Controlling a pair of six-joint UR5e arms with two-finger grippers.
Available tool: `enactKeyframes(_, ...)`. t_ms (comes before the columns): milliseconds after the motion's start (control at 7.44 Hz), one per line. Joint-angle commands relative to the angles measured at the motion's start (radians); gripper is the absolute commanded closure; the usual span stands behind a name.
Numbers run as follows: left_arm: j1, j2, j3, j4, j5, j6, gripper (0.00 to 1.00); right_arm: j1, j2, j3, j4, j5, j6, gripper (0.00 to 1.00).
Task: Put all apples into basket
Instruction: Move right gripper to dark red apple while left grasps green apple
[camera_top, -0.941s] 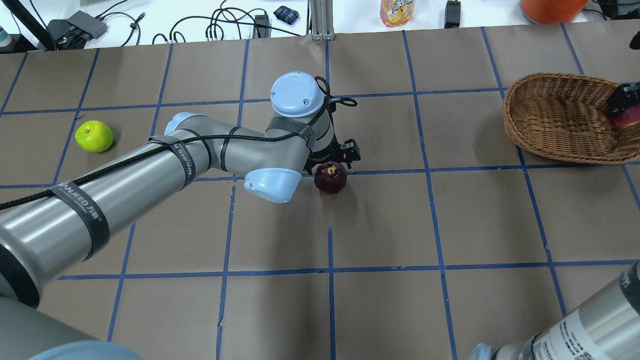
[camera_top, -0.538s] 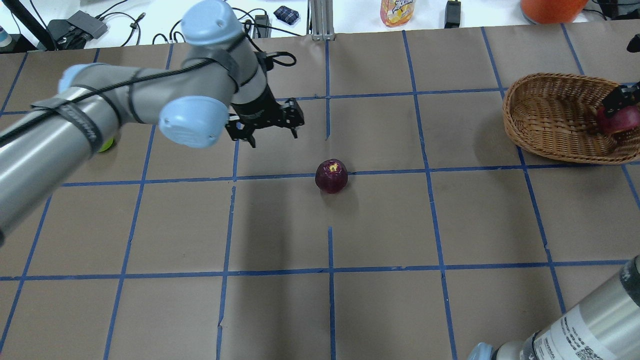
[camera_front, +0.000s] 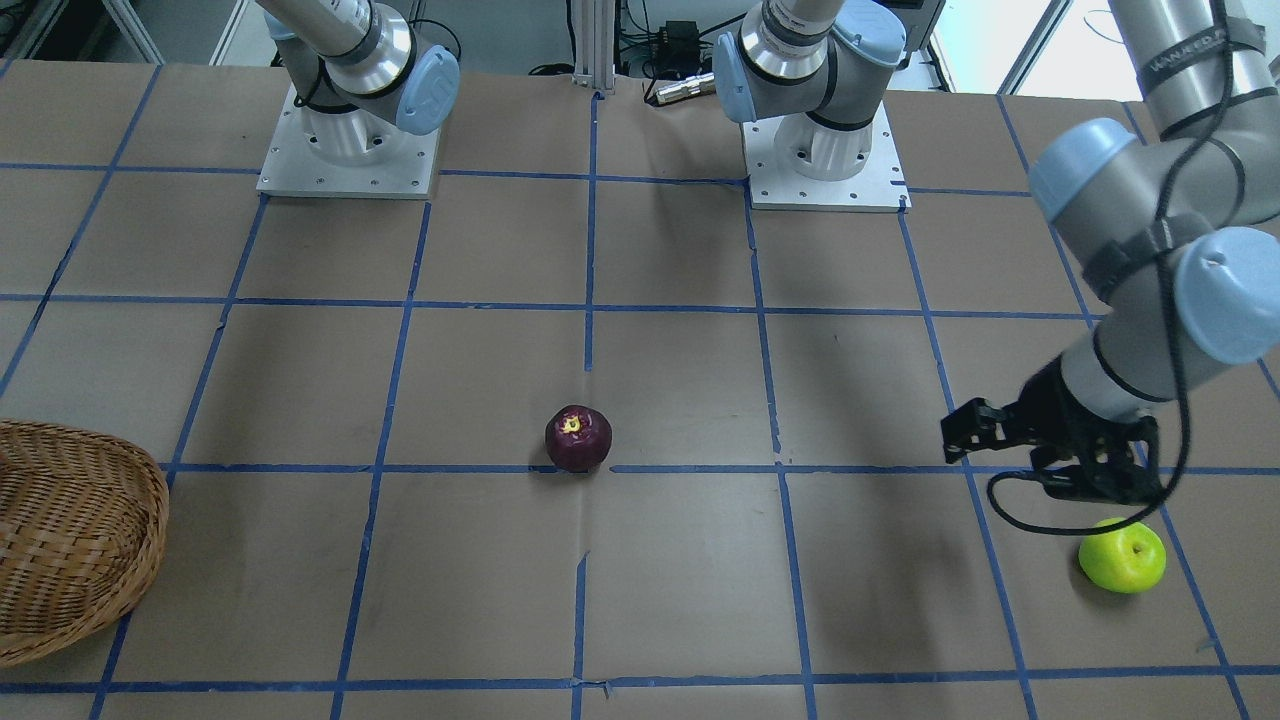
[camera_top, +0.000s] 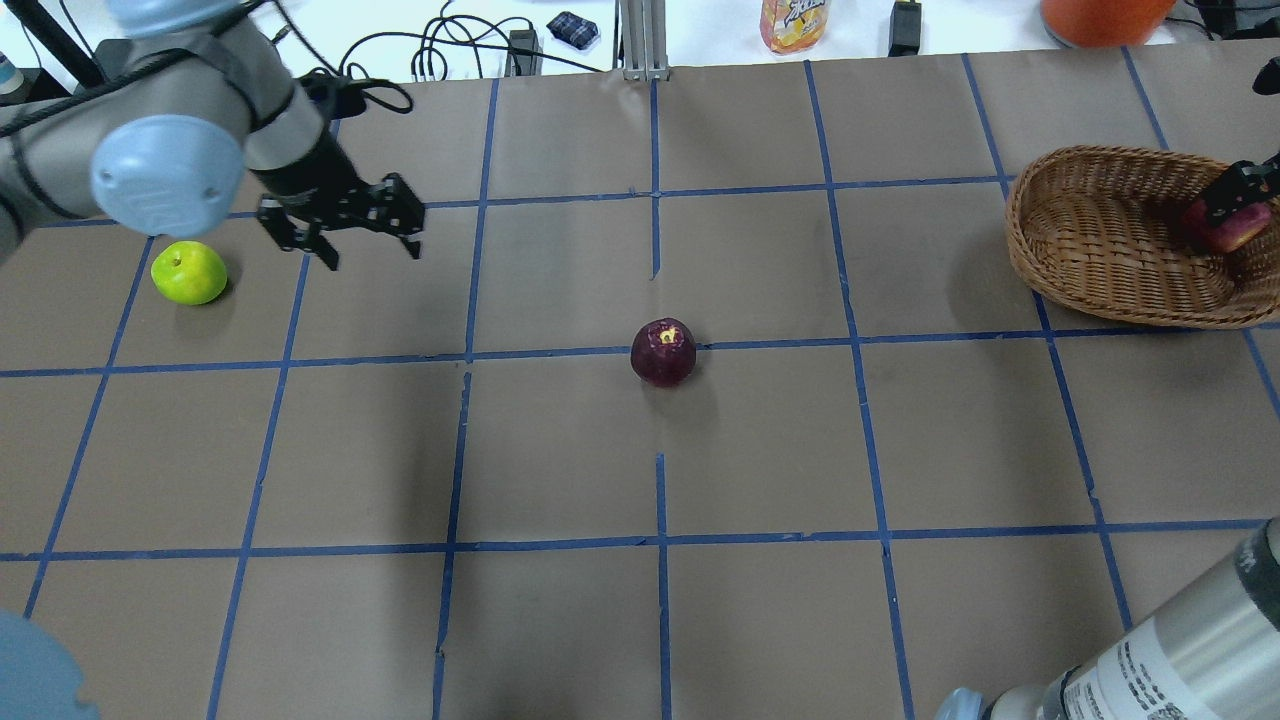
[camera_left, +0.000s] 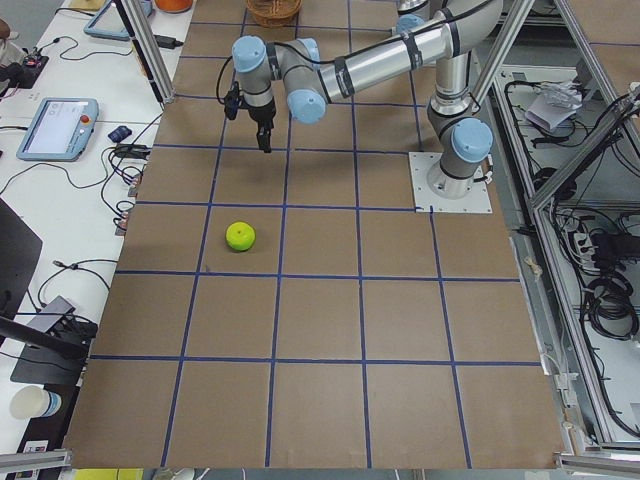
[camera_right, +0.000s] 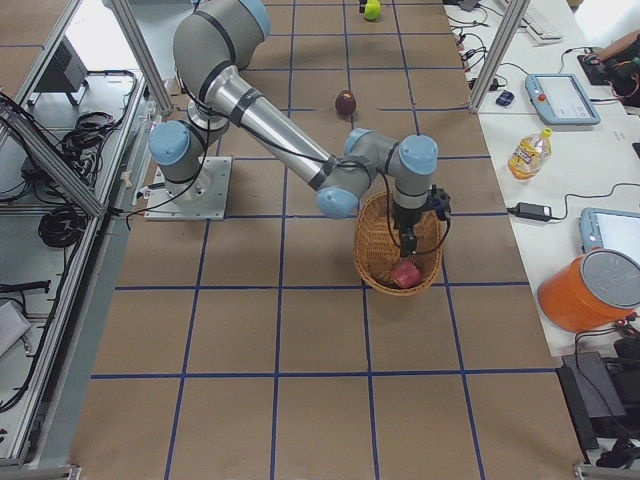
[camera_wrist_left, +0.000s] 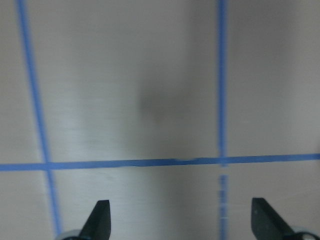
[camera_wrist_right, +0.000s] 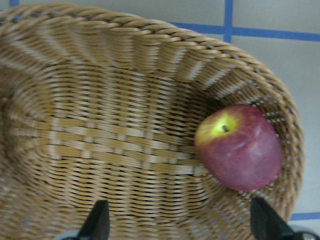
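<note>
The wicker basket (camera_top: 1100, 240) stands at the far right, and also shows in the front view (camera_front: 70, 540). The red apple (camera_wrist_right: 240, 147) lies inside it against the wall. My right gripper (camera_wrist_right: 181, 222) hangs open just above the basket, holding nothing. The dark purple apple (camera_top: 662, 352) sits alone at the table's middle. The lime green apple (camera_top: 188, 272) sits at the far left. My left gripper (camera_top: 372, 255) is open and empty. It hovers above the table a little to the right of the green apple (camera_front: 1122, 555).
A drink bottle (camera_top: 795, 22), an orange container (camera_top: 1100, 18) and cables lie on the white bench beyond the table's far edge. The two arm bases (camera_front: 350, 150) stand on the robot's side. Blue tape lines grid the brown table.
My left arm has swung away from the purple apple to the left, near the green apple, with its gripper open. The red apple now lies lower in the basket.
</note>
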Motion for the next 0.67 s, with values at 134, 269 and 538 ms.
enactKeyframes(134, 0.170, -0.141, 0.004, 0.159, 0.005, 0.227, 0.00, 0.305, -0.116, 0.002, 0.176, 0.028, 0.486, 0.00)
enactKeyframes(269, 0.170, -0.151, 0.006, 0.198, 0.013, 0.233, 0.00, 0.435, -0.116, 0.012, 0.195, 0.050, 0.615, 0.00)
enactKeyframes(538, 0.176, -0.188, 0.053, 0.215, 0.013, 0.268, 0.00, 0.640, -0.098, 0.013, 0.197, 0.077, 0.825, 0.00)
